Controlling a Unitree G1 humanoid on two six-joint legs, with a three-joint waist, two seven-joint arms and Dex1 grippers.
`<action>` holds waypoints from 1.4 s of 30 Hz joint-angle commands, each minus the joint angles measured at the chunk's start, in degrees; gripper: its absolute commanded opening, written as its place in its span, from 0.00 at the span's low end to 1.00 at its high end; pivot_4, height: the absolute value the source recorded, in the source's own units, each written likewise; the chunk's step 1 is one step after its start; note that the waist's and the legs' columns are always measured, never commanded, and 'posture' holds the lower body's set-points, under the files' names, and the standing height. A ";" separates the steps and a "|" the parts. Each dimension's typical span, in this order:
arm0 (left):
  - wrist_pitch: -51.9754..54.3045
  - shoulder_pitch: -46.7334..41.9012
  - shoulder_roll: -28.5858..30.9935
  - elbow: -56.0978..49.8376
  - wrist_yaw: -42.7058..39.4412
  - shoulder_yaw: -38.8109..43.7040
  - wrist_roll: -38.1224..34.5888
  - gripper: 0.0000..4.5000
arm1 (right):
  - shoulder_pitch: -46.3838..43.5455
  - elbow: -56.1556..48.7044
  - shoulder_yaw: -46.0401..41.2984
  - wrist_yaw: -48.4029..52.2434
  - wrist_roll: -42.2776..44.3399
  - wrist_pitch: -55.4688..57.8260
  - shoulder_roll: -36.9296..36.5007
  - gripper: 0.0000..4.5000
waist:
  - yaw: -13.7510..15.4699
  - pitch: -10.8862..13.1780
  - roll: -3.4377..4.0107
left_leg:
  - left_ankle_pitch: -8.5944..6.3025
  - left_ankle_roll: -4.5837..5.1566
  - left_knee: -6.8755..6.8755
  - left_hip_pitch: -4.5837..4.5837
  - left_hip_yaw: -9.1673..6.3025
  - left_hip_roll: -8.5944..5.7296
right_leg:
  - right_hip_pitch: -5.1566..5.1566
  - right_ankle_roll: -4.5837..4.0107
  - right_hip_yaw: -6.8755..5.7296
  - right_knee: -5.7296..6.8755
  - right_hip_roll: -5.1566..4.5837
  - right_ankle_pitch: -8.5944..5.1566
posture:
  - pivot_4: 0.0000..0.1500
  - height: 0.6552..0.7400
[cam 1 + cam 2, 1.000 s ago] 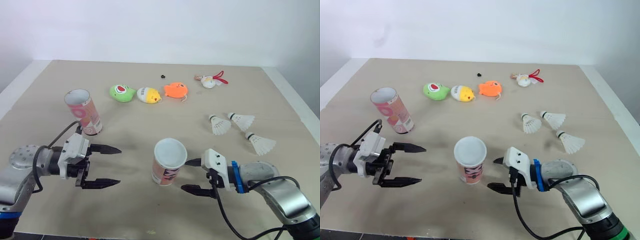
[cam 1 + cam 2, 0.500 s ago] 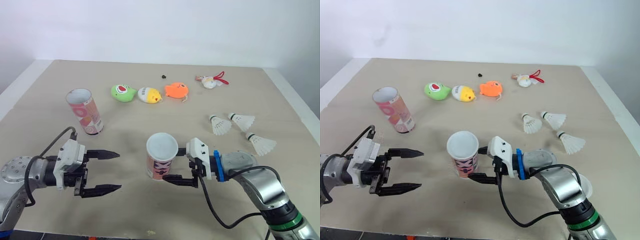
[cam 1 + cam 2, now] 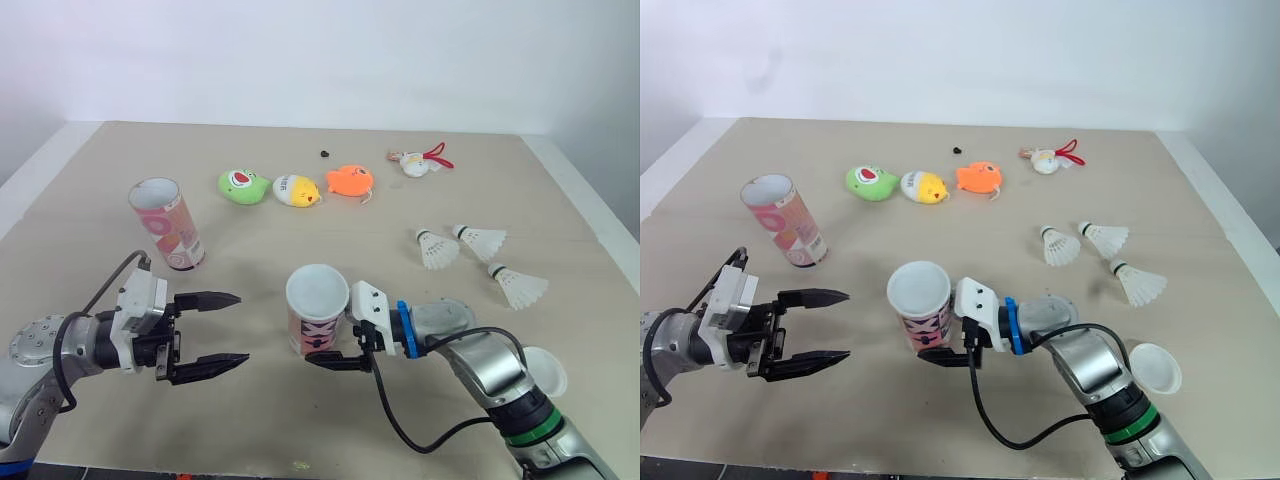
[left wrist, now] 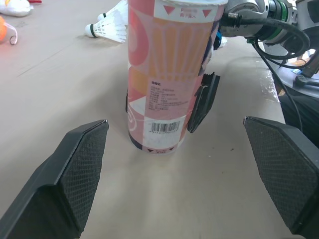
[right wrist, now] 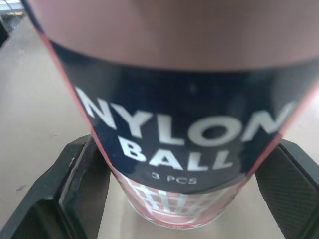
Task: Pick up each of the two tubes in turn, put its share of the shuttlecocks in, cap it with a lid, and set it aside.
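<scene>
A pink tube capped with a white lid (image 3: pixel 317 310) stands near the table's front, and reads "NYLON BALL" (image 5: pixel 174 124) in the right wrist view. My right gripper (image 3: pixel 330 345) is shut on its lower part, with one black finger (image 4: pixel 202 102) against each side. To the left, a hand's width from that tube, my left gripper (image 3: pixel 225 330) is open and holds nothing. A second pink tube (image 3: pixel 165 225) stands uncapped at the far left. Three white shuttlecocks (image 3: pixel 437 248) (image 3: pixel 482 240) (image 3: pixel 520 286) lie at the right. A loose white lid (image 3: pixel 543 370) lies beside my right forearm.
Green (image 3: pixel 244 185), yellow (image 3: pixel 297 190) and orange (image 3: pixel 351 180) soft toys lie in a row at the back. A white toy with red straps (image 3: pixel 415 162) and a small black bit (image 3: pixel 324 154) lie behind them. The table's front edge is close below both arms.
My right gripper has reached left to the capped tube and closed round its base, and the tube has shifted a little left. The left gripper has stayed open, nearly in place.
</scene>
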 commanded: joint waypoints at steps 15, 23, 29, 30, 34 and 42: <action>-4.57 -8.40 -4.28 2.19 2.55 -9.08 7.87 1.00 | 0.66 -4.89 -9.54 0.73 7.26 4.77 -2.27 0.56 | 0.28 0.02 0.03 | 0.05 -0.04 0.01 0.01 -0.03 -0.11 | 0.07 0.06 0.02 0.03 -0.04 0.02 | 1.00 1.00; -6.27 -21.73 -13.85 9.80 8.93 -19.55 17.13 1.00 | 1.00 -9.70 -33.40 -10.99 16.63 15.60 -8.03 0.56 | 0.16 0.02 0.00 | 0.05 -0.03 0.10 -0.09 -0.04 -0.23 | 0.08 0.14 0.05 0.01 0.04 0.10 | 1.00 1.00; -7.93 -28.84 -18.63 15.81 7.61 -24.04 19.58 1.00 | 3.10 -5.23 -53.43 -26.20 20.48 21.62 -6.99 0.56 | 0.20 0.02 0.01 | 0.04 -0.02 0.07 -0.19 -0.03 -0.27 | 0.06 0.16 0.04 0.00 0.03 0.06 | 1.00 1.00; -8.54 -29.77 -19.29 16.82 7.02 -24.64 19.89 1.00 | 2.72 -3.70 -56.52 -28.72 21.21 22.01 -6.45 0.56 | 0.20 0.02 0.01 | 0.04 -0.02 0.08 -0.20 -0.02 -0.29 | 0.05 0.19 0.09 -0.01 0.01 0.08 | 1.00 1.00; -12.19 -35.36 -24.26 22.76 3.74 -27.02 20.13 1.00 | 3.69 1.66 -67.72 -37.28 19.88 20.41 -7.51 0.56 | 0.26 0.00 0.06 | 0.05 -0.01 0.10 -0.19 0.02 -0.35 | 0.06 0.25 0.17 -0.02 -0.02 0.11 | 1.00 1.00; -15.36 -38.73 -31.16 28.62 -1.16 -26.64 17.18 1.00 | 11.97 8.47 -72.57 -43.61 15.59 18.32 -8.19 0.56 | -0.07 -0.16 0.37 | 0.03 0.06 0.05 -0.14 0.08 -0.36 | 0.07 0.27 0.27 -0.03 0.05 0.07 | 1.00 1.00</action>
